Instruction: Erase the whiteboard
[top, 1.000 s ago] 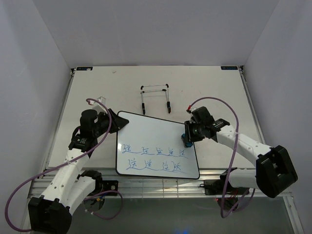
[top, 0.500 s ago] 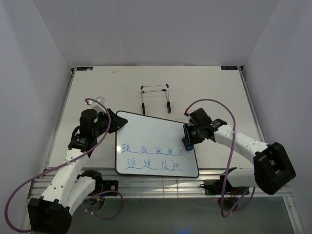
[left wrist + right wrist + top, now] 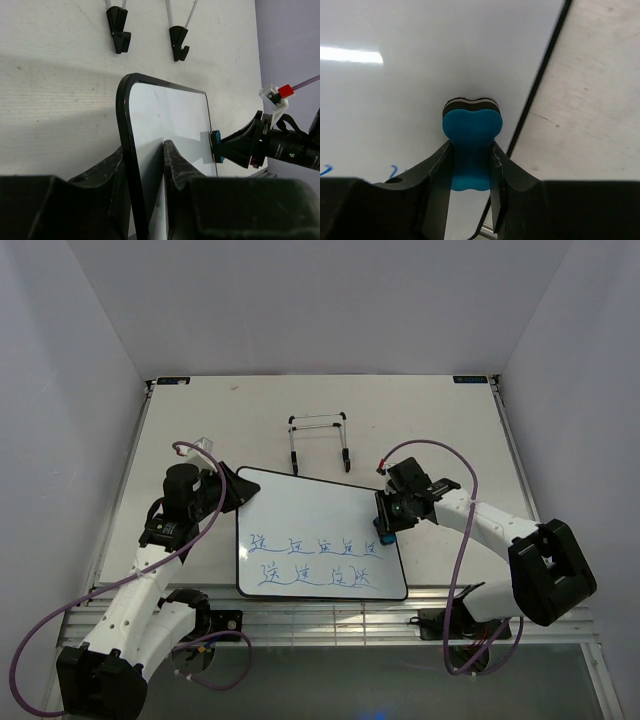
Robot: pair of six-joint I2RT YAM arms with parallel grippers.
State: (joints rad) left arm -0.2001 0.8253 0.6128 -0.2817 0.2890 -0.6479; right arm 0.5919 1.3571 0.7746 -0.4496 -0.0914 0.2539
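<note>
Top view.
- Surface: pale and flat, boxed in by plain white walls on three sides.
- Whiteboard: held at a tilt at the near middle, slightly skewed, with two rows of blue writing on its near half.
- Left gripper: clamped on the board's far left corner.
- Right gripper: closed on a blue eraser, which sits at the board's right edge.
- Change over the last second: the right arm's elbow has drawn in closer to the board. The eraser remains at the right edge, and both rows of writing are unaltered.
- Wire stand: upright beyond the board and apart from it.
- Purple cable: arches over the right wrist.

Left wrist view.
- The black fingers pinch the board's thin black frame, one on either side.
- The stand's two black feet rest on the surface beyond the board.
- The right gripper and eraser show at the opposite edge, with the eraser touching the panel.

Right wrist view.
- The fingers are tight on the eraser's waist.
- The eraser's dark pad lies against the glossy panel, just inside the frame.
- A few blue strokes show at lower left, and bare surface lies beyond the frame at right.
- The gripper body hides the panel beneath it.
</note>
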